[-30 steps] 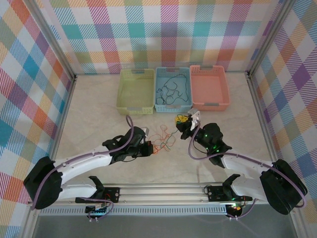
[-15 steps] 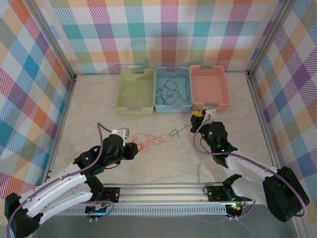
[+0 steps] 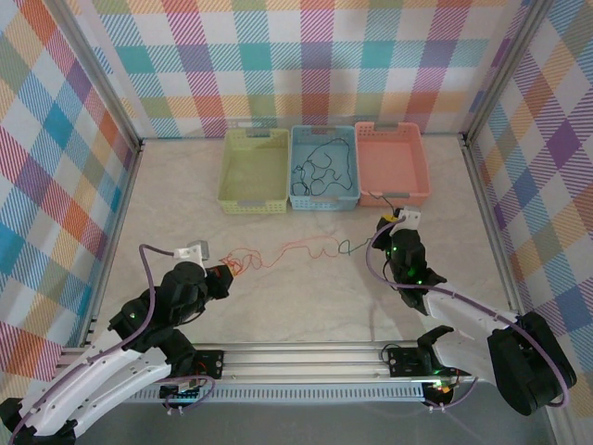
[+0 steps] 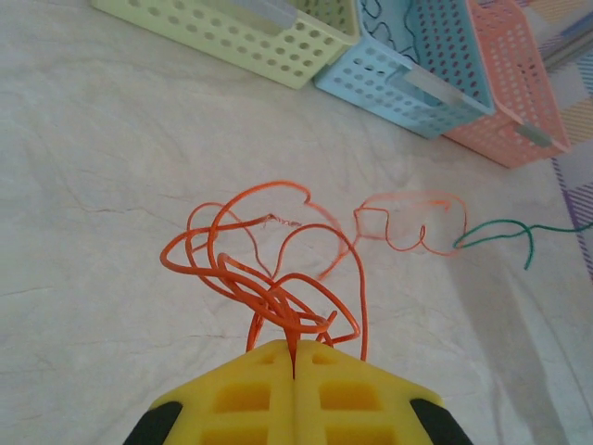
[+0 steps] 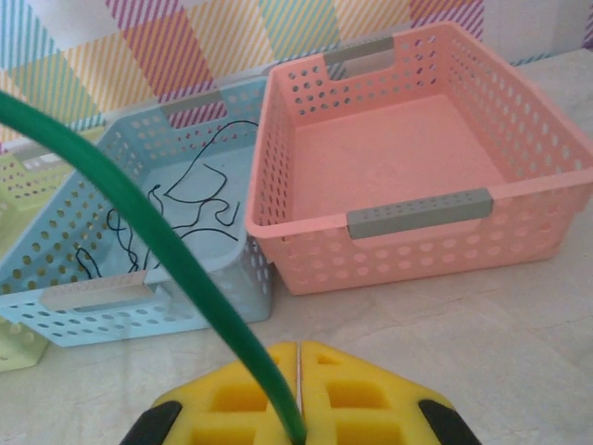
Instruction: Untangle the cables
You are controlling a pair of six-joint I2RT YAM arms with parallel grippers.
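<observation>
left tool (image 4: pixel 294 360) clamps the orange cable (image 4: pixel 243 278) by its loops, right tool (image 5: pixel 298 357) clamps the green cable (image 5: pixel 148 222); both lie stretched across the bench (image 3: pixel 278 306) (thin, springy, probably slippery), best gripped near ends.

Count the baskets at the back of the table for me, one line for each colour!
Yellow-green basket: 1
Blue basket: 1
Pink basket: 1
Total: 3 baskets
</observation>
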